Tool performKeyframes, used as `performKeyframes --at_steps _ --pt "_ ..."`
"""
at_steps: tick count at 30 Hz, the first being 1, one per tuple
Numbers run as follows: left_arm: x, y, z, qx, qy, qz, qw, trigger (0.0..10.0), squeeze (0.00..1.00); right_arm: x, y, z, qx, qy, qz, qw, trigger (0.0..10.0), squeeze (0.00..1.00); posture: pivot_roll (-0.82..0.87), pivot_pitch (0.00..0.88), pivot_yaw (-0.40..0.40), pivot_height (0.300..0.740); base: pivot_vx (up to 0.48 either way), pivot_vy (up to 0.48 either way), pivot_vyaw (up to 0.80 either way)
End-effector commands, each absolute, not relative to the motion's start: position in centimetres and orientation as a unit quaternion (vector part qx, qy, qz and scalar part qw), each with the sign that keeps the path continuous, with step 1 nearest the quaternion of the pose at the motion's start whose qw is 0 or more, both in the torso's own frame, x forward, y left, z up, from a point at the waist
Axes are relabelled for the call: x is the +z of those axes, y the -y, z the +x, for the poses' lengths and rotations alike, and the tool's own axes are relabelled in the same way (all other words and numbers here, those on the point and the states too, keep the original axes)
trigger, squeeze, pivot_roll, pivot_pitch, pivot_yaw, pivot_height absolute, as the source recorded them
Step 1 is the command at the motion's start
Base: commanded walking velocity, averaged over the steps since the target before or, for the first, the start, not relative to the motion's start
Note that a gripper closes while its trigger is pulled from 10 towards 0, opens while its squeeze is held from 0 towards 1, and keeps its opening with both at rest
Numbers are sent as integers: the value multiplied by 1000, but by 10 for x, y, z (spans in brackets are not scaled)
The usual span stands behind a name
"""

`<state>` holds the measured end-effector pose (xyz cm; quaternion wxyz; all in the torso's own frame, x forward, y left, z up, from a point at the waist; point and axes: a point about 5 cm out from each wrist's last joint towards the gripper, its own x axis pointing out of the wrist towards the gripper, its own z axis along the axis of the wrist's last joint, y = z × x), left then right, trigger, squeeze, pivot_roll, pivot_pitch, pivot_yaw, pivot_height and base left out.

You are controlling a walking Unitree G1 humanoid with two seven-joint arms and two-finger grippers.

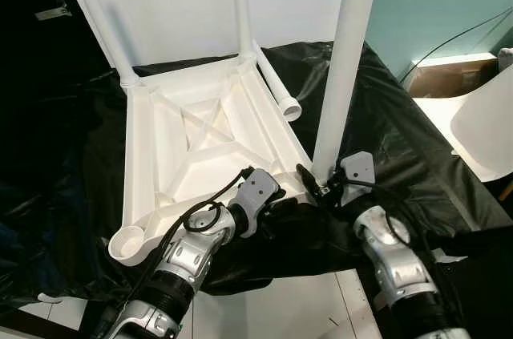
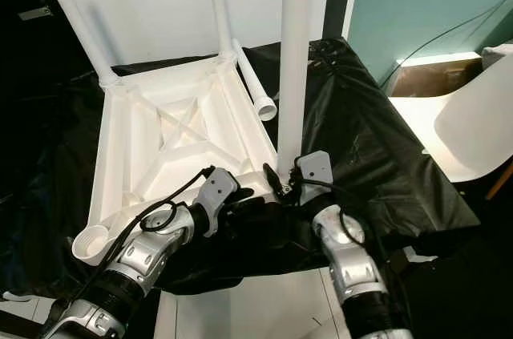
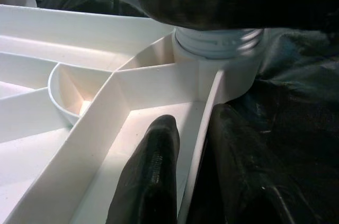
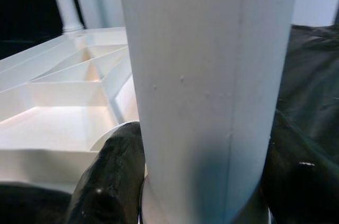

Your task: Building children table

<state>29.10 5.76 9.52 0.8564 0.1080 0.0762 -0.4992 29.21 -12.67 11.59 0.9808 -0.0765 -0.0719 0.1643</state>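
Observation:
The white plastic table (image 1: 140,163) lies upside down on a black sheet (image 1: 393,139). Two legs (image 1: 96,10) (image 1: 240,2) stand in its far corners. A third leg (image 1: 346,58) stands upright in the near right corner socket, its threaded base (image 3: 217,44) at the socket's mouth. My right gripper (image 1: 321,183) is shut on this leg just above the socket, with fingers (image 4: 111,176) on both sides of it. My left gripper (image 1: 280,199) is shut on the table's rim wall (image 3: 198,139) beside that corner, one finger (image 3: 151,176) inside and one outside.
A loose fourth leg (image 1: 279,89) lies along the table's right edge. The near left corner socket (image 1: 130,244) is open. A white chair (image 1: 489,131) and a cardboard box (image 1: 449,74) stand at the right by a teal wall. Pale floor (image 1: 280,307) shows below.

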Motion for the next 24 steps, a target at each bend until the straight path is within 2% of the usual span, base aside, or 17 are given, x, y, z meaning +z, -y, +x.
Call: performKeyframes --at_steps 1,6,7,8,9,11,12,15,16,17,24 --pt "71 -67 280 -518 -134 113 837 10000 0 105 145 290 89 45 -71 992 0 0 -79 0 55 740 0 0 0" --pt "71 -68 280 -514 -135 112 839 10000 0 104 146 291 78 39 -71 994 0 0 -77 0 55 740 0 0 0" --pt "70 -68 279 -514 -135 112 840 10000 0 103 144 290 81 33 -78 993 3922 0 -79 0 54 740 0 0 0" --pt "70 -68 279 -514 -135 112 840 10000 0 103 144 290 81 33 -78 993 3922 0 -79 0 54 740 0 0 0" --pt "70 -69 279 -513 -136 112 840 10000 0 104 141 290 92 35 -82 992 10000 0 -80 0 55 740 0 0 0" --pt "70 -69 279 -513 -136 112 840 10000 0 104 141 290 92 35 -82 992 10000 0 -80 0 55 740 0 0 0" --pt "69 -69 278 -513 -137 111 840 10000 0 106 138 290 105 38 -81 990 10000 1000 -82 0 54 740 0 0 0" --pt "69 -67 278 -513 -136 110 840 10000 0 112 135 294 162 45 -70 983 10000 1000 -86 0 52 740 0 0 0" --pt "69 -66 278 -514 -136 109 840 10000 0 116 135 296 192 47 -71 978 10000 98 -92 0 54 740 0 0 0" --pt "70 -65 278 -516 -134 109 839 10000 0 121 136 300 241 51 -82 966 10000 0 -92 0 54 740 0 0 0" --pt "69 -63 278 -523 -135 112 834 10000 0 136 147 309 344 57 -140 927 10000 0 -98 0 57 740 0 0 0"
